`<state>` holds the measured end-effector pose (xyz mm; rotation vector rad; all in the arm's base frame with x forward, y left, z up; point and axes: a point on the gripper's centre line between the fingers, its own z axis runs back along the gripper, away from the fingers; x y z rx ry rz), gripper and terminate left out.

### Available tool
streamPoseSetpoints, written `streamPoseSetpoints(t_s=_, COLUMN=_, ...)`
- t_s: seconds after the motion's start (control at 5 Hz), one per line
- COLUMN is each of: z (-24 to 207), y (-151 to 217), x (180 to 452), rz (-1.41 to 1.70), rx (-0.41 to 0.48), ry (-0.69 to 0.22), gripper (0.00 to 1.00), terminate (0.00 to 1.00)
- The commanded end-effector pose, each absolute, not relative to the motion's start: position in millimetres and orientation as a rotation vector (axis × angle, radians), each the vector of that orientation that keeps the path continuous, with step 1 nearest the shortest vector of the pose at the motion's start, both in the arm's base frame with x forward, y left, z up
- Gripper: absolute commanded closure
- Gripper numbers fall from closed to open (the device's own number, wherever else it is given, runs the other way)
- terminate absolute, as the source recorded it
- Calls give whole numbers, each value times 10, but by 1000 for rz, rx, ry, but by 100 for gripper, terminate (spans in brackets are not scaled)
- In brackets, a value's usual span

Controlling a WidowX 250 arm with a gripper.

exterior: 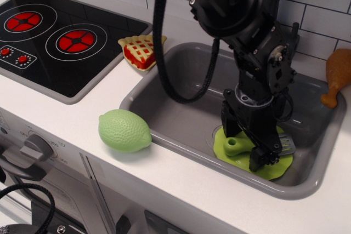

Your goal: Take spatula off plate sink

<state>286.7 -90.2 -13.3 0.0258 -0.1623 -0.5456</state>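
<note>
In the sink (181, 108) you've got one plate (277, 167), one spatula (237, 145) and one gripper (245, 147). The sink is the only container; the plate lies flat on its floor at the near right end, partly over the drain. The spatula lies on the plate: green handle with its hole toward the left, grey slotted blade poking out to the right of the arm. The gripper is down on the plate, its two black fingers (259, 156) astride the handle, one on the far side, one on the near side. You can't tell whether the fingers are actually pressing the handle or just straddling it.

Outside the sink, all on the white counter: one pale green lemon (124, 130) just left of the sink's near left corner, one pie slice (142, 51) by its far left corner, one brown drumstick (338, 75) at its far right rim. One black stovetop (55, 39) sits well left of the sink, with two red burners.
</note>
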Motion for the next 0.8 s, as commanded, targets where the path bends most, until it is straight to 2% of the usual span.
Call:
streamPoseSetpoints(t_s=0.0, z=-6, y=-918, x=2944, rz=-533, rx=6, ry=-199, gripper=100, terminate=0)
streamPoseSetpoints(t_s=0.4, z=220, y=-893, x=2963, rz=-427, rx=-49, ry=-244, gripper=100, terminate=0)
streamPoseSetpoints(t_s=0.6, z=329, y=-805, x=2946, rz=-313, rx=-21, ry=-260, gripper=100, terminate=0)
